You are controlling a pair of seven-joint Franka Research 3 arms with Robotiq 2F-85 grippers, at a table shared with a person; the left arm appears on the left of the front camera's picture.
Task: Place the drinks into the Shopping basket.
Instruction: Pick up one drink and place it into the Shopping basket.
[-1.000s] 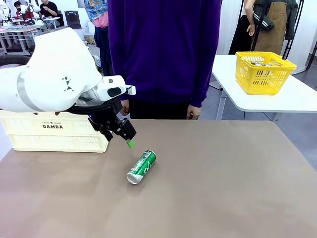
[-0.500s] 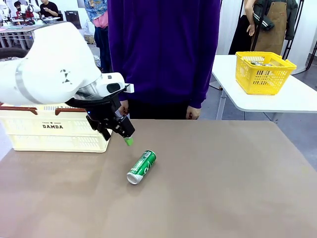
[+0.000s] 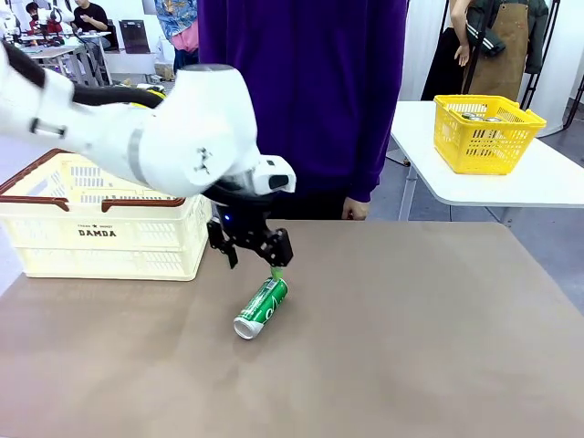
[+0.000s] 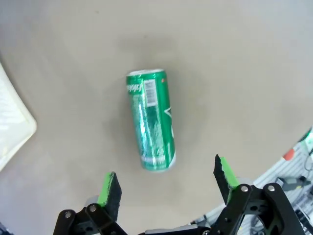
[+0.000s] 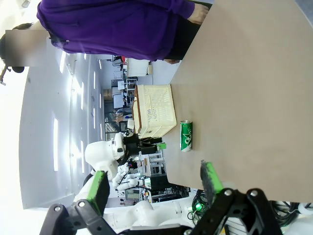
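- We see the green can point(image 4: 150, 120) as glossy painted metal, light streaking its side, with a bare silver end.
- The table point(image 3: 411, 347) under the can looks matt, smooth and grey-brown.
- Left of the can, the Shopping basket point(image 3: 100, 233) is cream slotted plastic with a faint sheen and a brown rim.
- Above the can, the left fingers point(image 4: 114, 195) are dull black with rubbery-looking green pads point(image 4: 103, 188).
- The arm shell point(image 3: 182, 137) above the can is glossy white.
- Behind the can, the person's purple top point(image 3: 301, 91) is soft matt cloth.

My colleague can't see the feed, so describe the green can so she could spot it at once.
On the brown table, just right of the cream slotted basket, a slim can lies on its side below the open left gripper. It is the lone loose item there: green with white marks and silver ends.
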